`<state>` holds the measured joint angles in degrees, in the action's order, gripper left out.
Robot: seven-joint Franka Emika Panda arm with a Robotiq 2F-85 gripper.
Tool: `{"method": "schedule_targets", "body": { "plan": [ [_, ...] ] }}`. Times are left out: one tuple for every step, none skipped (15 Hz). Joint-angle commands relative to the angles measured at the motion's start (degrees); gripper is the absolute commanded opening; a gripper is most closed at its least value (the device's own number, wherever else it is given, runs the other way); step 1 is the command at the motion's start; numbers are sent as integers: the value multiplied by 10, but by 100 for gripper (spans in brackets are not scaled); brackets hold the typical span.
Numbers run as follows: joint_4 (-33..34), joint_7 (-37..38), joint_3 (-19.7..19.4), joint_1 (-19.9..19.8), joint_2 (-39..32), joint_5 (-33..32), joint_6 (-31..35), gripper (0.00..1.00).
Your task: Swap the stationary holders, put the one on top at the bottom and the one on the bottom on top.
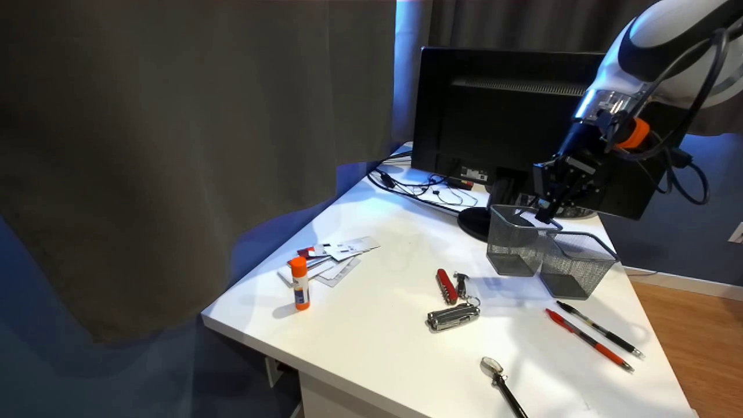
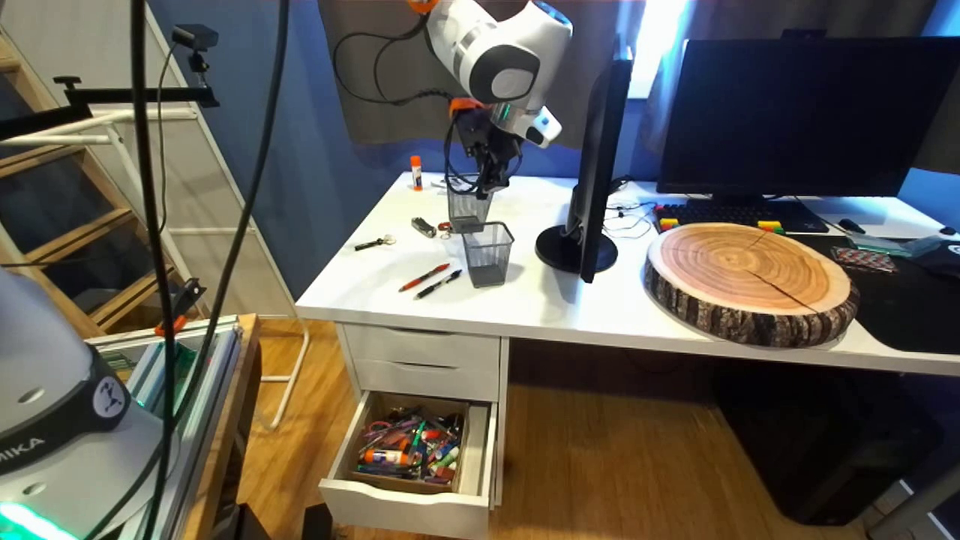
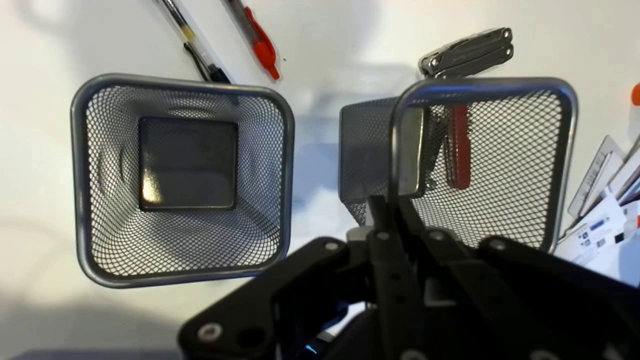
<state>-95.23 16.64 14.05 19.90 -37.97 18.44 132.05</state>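
On the counter [image 1: 383, 302] stands one mesh holder [image 3: 187, 165], and beside it the claw [image 3: 394, 201] pinches the other holder [image 1: 514, 242] by its rim, probably best moved level, clear of its neighbour.

Hand [image 3: 394, 202] downward, almost fully closed

Glue stick [image 1: 300, 284] stands nr cards [image 1: 338, 264]; red pen [image 1: 589, 339] lies by blk pen [image 1: 601, 329].
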Motion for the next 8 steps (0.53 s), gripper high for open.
{"method": "schedule_targets", "body": {
  "plan": [
    [56,31,-18,23,-37,-32,-13,2],
    [62,35,-21,25,-43,-37,-12,2],
    [68,40,-25,29,-48,-43,-12,2],
    [74,43,-27,31,-53,-48,-12,2],
    [80,46,-30,33,-58,-53,-11,2],
    [85,48,-31,34,-63,-55,-11,2],
    [90,49,-33,36,-67,-58,-10,2],
    [96,51,-34,37,-73,-60,-12,2]
  ]
}}
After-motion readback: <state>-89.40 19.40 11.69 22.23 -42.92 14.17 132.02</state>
